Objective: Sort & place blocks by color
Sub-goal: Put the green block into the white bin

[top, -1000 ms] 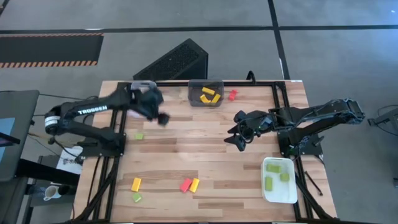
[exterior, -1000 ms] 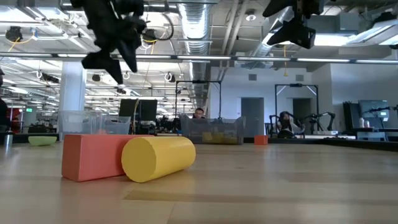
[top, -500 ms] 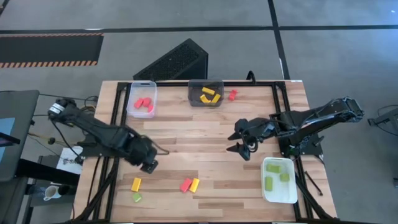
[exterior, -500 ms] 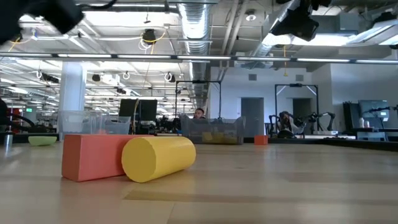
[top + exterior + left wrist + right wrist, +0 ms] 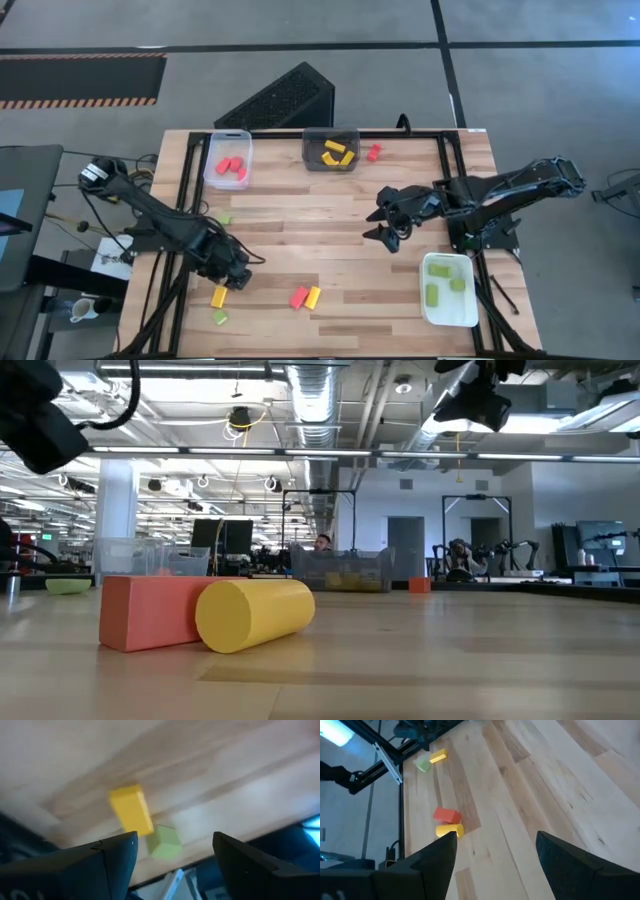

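High view puts your left gripper (image 5: 232,277), fingers spread and empty, just above the yellow block (image 5: 218,296); the green block (image 5: 220,317) beside it risks a nudge; the right gripper (image 5: 385,222) waits released, well apart.

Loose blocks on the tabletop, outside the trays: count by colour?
Small red oblong blocks: 2
Small yellow blocks: 2
Small light green blocks: 2
Total: 6

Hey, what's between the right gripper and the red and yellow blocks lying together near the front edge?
Nothing: the high view shows only bare wooden table between the right gripper and the red block beside the yellow block.
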